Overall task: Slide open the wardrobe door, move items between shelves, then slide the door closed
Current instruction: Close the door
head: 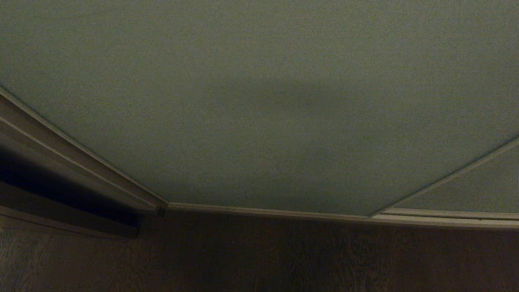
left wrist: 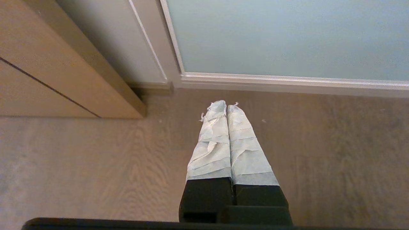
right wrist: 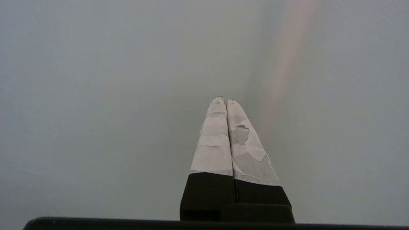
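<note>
Tape-wrapped fingers (right wrist: 220,134) of the right claw (right wrist: 226,101) fill the lower centre of the right wrist frame, pressed together and empty, aimed at the sliding wardrobe door (head: 259,101). That panel spans the whole upper head frame, shut, long axis upright, bottom rail (head: 267,211) running along the floor (head: 259,259). A faint pale streak at upper right of the right wrist frame is possibly the door's frame edge. Left claw (left wrist: 226,105) hangs closed and empty over the floor, lower down; the right arm is judged nearer for the push
</note>
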Available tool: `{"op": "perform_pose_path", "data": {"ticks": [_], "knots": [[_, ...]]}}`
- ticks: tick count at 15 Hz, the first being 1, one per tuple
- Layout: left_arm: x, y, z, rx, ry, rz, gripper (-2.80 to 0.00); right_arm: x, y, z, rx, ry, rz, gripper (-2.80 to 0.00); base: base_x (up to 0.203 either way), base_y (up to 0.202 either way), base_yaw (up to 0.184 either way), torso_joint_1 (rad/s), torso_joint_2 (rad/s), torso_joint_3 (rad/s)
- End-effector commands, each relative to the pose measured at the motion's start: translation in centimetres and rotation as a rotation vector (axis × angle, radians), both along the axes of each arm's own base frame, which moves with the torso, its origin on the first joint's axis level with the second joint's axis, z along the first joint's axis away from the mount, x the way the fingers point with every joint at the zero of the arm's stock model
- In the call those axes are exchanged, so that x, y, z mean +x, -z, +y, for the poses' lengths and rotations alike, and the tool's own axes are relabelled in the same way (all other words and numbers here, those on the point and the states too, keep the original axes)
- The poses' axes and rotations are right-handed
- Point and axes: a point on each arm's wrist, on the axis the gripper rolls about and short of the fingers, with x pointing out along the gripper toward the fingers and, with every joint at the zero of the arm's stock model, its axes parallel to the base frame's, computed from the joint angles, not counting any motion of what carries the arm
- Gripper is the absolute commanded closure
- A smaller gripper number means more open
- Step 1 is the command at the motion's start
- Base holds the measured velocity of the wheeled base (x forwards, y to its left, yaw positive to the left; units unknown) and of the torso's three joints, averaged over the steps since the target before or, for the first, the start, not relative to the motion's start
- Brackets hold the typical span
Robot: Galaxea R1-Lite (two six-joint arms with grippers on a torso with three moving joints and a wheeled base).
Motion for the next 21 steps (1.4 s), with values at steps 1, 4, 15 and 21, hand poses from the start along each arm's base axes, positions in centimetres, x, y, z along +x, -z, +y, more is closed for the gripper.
{"op": "perform_pose_path", "data": {"ticks": [1,4,15,21], "knots": [[0.0,0.0,0.0,0.0,0.0,-0.001,0.0,-0.5,7.0,-0.3,0.013,-0.009,0.179,0.0,0.0,0.0,0.0,0.0,0.0,0.0],[0.0,0.0,0.0,0.0,0.002,-0.001,0.0,0.6,16.2,-1.0,-0.029,-0.007,0.357,0.0,0.0,0.0,0.0,0.0,0.0,0.0],[0.0,0.0,0.0,-0.001,0.002,-0.001,0.0,1.7,34.0,-1.5,-0.1,-0.055,0.527,0.0,0.0,0.0,0.0,0.0,0.0,0.0],[0.0,0.0,0.0,-0.001,0.002,-0.001,0.0,1.7,34.1,-1.5,-0.073,-0.057,0.525,0.0,0.0,0.0,0.0,0.0,0.0,0.0]]}}
